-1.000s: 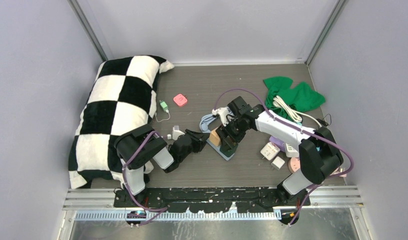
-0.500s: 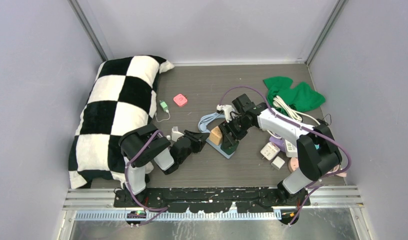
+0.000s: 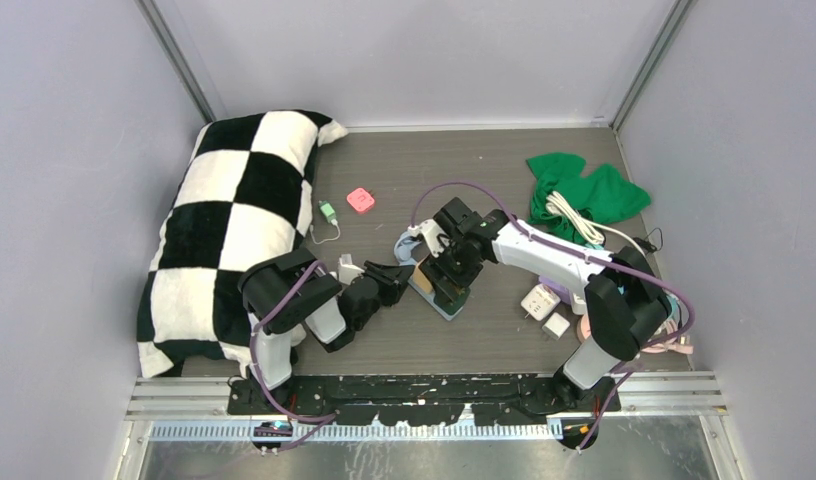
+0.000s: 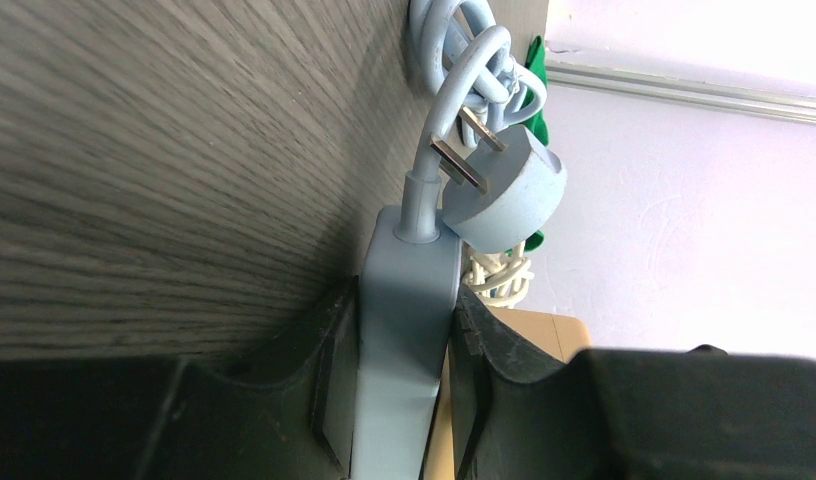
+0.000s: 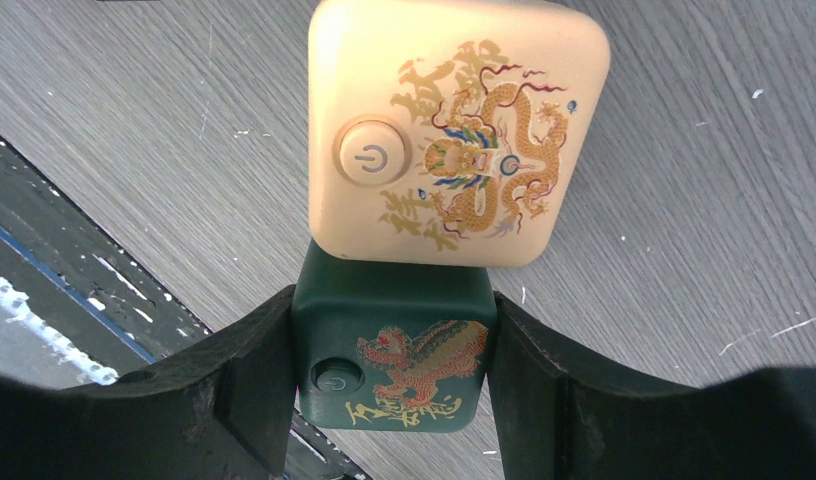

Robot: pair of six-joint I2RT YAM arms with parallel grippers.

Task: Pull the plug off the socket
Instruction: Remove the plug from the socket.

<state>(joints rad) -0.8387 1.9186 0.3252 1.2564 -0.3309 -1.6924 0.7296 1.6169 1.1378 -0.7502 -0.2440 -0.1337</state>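
Our right gripper (image 5: 394,395) is clamped on the green plug (image 5: 394,345), with one finger on each side. A cream plug (image 5: 454,130) touches it just past the fingers. Our left gripper (image 4: 402,400) is clamped on one end of the blue power strip (image 4: 409,280), which lies on the table (image 4: 134,150). The strip's own round plug (image 4: 509,190) rests by its coiled cord (image 4: 439,60). We see the green plug near the middle of the table.
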